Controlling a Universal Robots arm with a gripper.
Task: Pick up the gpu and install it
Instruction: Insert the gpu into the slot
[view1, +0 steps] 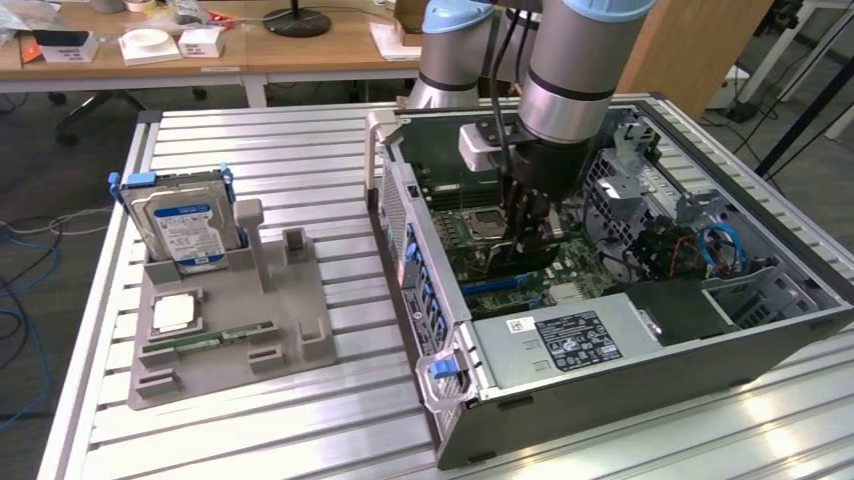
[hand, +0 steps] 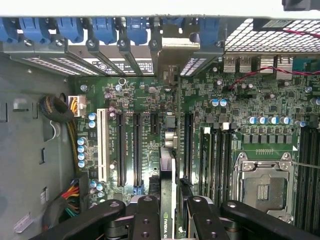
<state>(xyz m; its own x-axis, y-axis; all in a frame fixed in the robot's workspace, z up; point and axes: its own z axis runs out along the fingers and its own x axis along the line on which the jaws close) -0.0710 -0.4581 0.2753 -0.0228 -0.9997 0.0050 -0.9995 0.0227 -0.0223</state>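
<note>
Clamped between my claw (hand: 170, 210) fingers is the gpu (hand: 168, 165), held on edge, so in the wrist view I see it as a thin strip with its metal bracket (hand: 172, 52) running to the slot covers. In the exterior view my claw (view1: 531, 245) stands at the centre of the frame, deep inside the open computer case (view1: 641, 360), just above the green motherboard (view1: 501, 285). At the left of the frame, on the grey table (view1: 267, 420), the grey holder (view1: 227, 330) carries the blue-labelled hard drive (view1: 187, 220) and a small green memory stick (view1: 214, 338).
</note>
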